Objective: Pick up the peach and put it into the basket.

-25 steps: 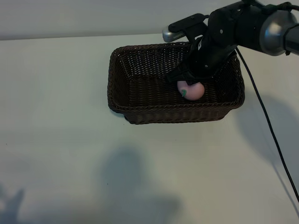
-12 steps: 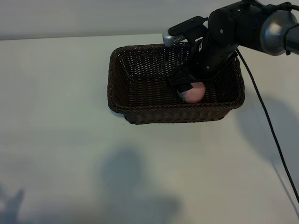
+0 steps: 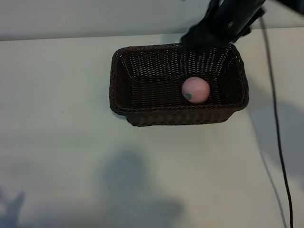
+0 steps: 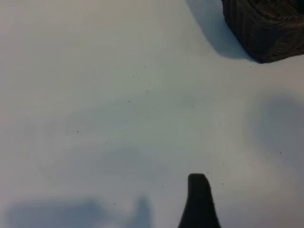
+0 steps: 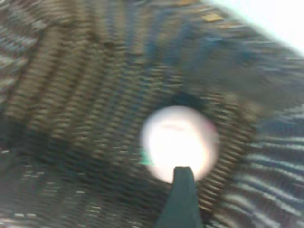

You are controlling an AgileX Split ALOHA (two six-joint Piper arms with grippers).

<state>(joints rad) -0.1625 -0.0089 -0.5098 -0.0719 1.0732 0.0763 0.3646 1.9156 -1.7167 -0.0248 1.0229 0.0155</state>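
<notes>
The pale-pink peach (image 3: 195, 90) with its small green mark lies loose on the floor of the dark-brown wicker basket (image 3: 175, 115), right of the basket's middle. My right gripper (image 3: 209, 34) hangs above the basket's far rim, open and holding nothing. In the right wrist view one dark fingertip (image 5: 183, 183) stands clear above the peach (image 5: 179, 142), with woven basket floor (image 5: 85, 95) all around. My left gripper (image 4: 153, 204) is open over bare table, one finger (image 4: 198, 202) showing. A corner of the basket (image 4: 266, 28) lies well away from it.
The basket stands on a plain white table (image 3: 71, 156). A black cable (image 3: 278, 142) runs down the table's right side. The left arm does not show in the exterior view.
The right gripper opened and let go of the peach. It then rose up and back, from inside the basket to above the far rim. The peach stayed on the basket floor.
</notes>
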